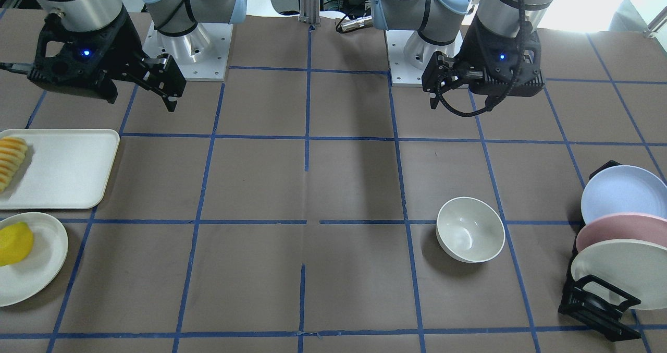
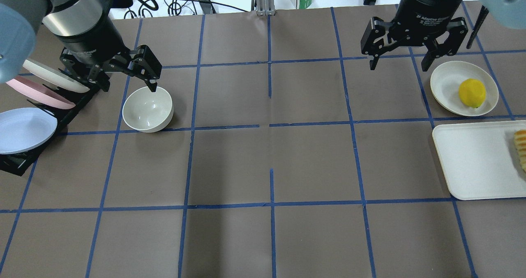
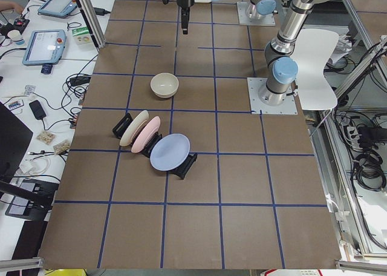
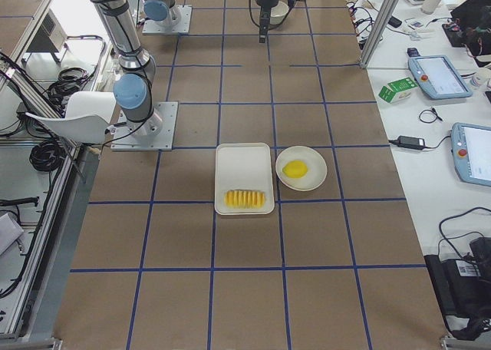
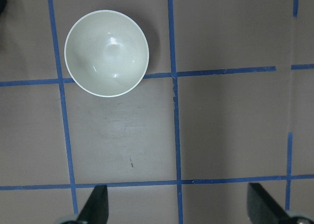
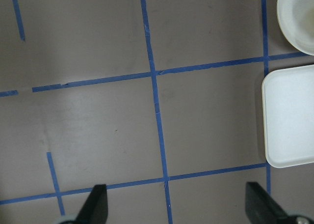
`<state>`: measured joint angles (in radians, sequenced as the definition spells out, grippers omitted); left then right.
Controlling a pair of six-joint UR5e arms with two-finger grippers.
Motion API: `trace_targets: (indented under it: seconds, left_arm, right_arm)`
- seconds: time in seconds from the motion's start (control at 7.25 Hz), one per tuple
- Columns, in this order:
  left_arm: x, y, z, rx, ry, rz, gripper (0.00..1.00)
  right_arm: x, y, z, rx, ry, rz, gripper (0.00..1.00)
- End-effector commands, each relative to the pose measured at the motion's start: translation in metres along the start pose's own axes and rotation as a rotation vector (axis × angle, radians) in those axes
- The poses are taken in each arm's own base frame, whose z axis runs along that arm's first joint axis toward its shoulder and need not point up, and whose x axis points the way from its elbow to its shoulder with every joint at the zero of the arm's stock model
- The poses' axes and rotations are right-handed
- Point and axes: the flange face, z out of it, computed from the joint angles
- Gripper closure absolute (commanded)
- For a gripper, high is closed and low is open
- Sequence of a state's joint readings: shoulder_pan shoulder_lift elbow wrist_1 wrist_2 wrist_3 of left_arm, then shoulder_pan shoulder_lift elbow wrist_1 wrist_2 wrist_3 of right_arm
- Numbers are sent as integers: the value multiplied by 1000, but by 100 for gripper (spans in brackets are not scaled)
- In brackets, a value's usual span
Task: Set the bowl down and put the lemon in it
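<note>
Bowl (image 2: pixel 148 109) sits upright and empty on the desk (image 2: pixel 271 167), below the left jaws, which hang wide apart, holding nothing. Placing looks done; the lemon (image 2: pixel 471 93) seems next. It lies on a small plate (image 2: pixel 446 81) just beside and below the right jaws, also wide and empty; they would need to shift over it, descend and close. A nearby tray (image 2: pixel 472 163) holds a ridged bread roll.
</note>
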<state>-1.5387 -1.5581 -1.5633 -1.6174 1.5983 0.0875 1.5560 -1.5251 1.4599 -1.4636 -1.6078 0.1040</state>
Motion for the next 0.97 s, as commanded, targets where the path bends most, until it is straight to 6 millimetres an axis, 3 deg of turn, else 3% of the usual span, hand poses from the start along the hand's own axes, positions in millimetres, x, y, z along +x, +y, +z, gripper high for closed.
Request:
trace_targets:
  seconds: [0.0,0.14,0.28,0.55,0.69,0.83]
  left_arm:
    - [-81,-27,37,-57,62,-19,0]
    - [-130,-41,57,-55,111,-45,0]
    - [-156,-58,95,-79,126,-29,0]
    - [-171,-98,193,-33,105,-28,0]
    - [-174,-108,221,-28,102,-31,0]
    - [-176,-115,245,-39,107,-44,0]
  right_arm:
    - [94,-46,20,-5,-5,-15,0]
    - [155,-72,40,-11,12,-47,0]
    - [202,-101,74,-11,43,-141,0]
    - [253,-135,127,6,47,-250,0]
    - [278,-159,170,19,59,-326,0]
    - [303,-170,211,7,54,-378,0]
